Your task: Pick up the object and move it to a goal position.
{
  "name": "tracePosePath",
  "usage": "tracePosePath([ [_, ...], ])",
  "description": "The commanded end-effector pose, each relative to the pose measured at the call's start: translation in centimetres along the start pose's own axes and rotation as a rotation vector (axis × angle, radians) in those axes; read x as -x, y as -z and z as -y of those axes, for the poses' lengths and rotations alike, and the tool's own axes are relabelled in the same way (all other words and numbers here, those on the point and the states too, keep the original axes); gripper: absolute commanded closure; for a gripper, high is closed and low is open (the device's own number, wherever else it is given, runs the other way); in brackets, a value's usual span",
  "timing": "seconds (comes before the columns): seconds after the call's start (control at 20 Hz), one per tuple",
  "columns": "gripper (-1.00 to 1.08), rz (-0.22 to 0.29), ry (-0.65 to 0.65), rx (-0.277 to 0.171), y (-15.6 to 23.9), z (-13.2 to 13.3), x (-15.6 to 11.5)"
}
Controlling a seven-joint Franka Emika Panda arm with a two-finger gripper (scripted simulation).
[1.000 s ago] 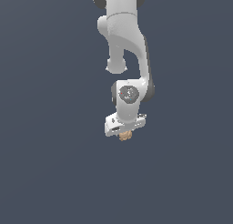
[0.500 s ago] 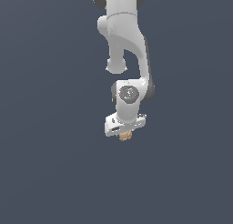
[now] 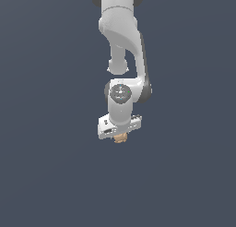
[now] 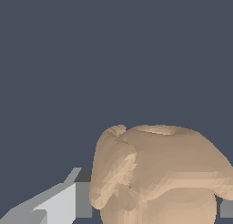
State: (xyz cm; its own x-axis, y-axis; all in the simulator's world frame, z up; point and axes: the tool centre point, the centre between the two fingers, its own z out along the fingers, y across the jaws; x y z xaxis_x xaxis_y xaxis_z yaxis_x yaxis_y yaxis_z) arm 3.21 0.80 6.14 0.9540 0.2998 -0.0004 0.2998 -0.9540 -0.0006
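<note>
The object [image 3: 120, 138] is a small tan-brown lumpy lump peeking out just under the white hand of the arm, in the middle of the exterior view. My gripper [image 3: 120, 136] points straight down and is shut on it, with most of the lump hidden by the hand. In the wrist view the object [image 4: 159, 173] fills the near field, lumpy and rounded, with one grey-white finger [image 4: 63, 202] pressed against its side and the edge of the other finger [image 4: 226, 208] just showing on the opposite side.
A plain dark blue-grey surface [image 3: 46, 175] fills the background in both views. The white arm [image 3: 122, 41] rises from the hand out of the exterior view's upper edge.
</note>
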Motion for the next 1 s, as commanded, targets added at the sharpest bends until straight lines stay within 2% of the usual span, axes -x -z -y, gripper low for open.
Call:
tracePosePath([
  [0.0,1.08,-0.001,-0.001,0.000,1.2,-2.0,-0.1],
  [0.45,1.08,-0.001,-0.001,0.000,5.3,-9.2,-0.7],
  [0.7,1.08,-0.001,-0.001,0.000,6.3,-11.0,-0.9],
  [0.95,1.08,-0.001,-0.001,0.000,6.6,-11.6,-1.0],
])
